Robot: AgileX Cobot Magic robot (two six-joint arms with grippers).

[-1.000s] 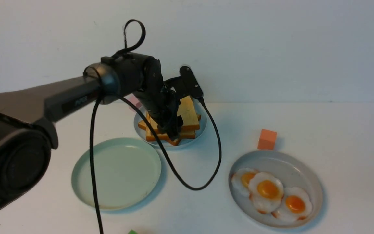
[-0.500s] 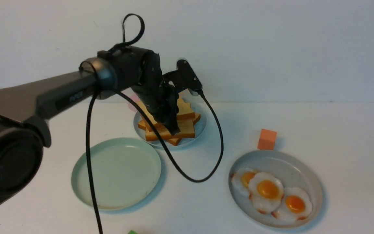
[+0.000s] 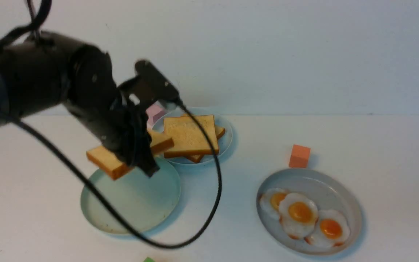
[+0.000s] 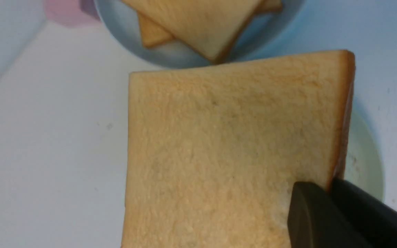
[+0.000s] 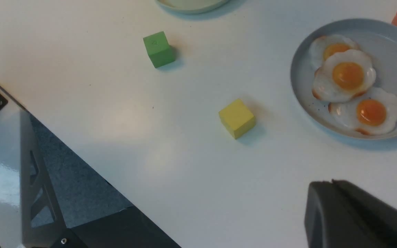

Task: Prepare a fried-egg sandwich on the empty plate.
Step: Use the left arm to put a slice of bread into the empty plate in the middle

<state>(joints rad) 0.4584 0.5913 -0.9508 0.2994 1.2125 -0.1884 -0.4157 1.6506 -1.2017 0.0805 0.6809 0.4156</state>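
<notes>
- Left arm [image 3: 49, 80] blurred in front view, cut by frame edge.
- Toast slice [image 3: 102, 158] — mid section hidden behind left gripper [image 3: 147, 163].
- Plate [image 3: 136, 203] — far rim partly covered by toast.
- Green cube [image 3: 148, 259]: only a sliver shows.
- Pink block [image 3: 155, 111] partly behind arm.

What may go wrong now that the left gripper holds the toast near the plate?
The left gripper pinches the toast near one edge only, and the slice tilts, so it may pivot or slip out short of the plate. The cable hangs in a low loop across the plate; it might drag over the rim or the laid toast.
</notes>
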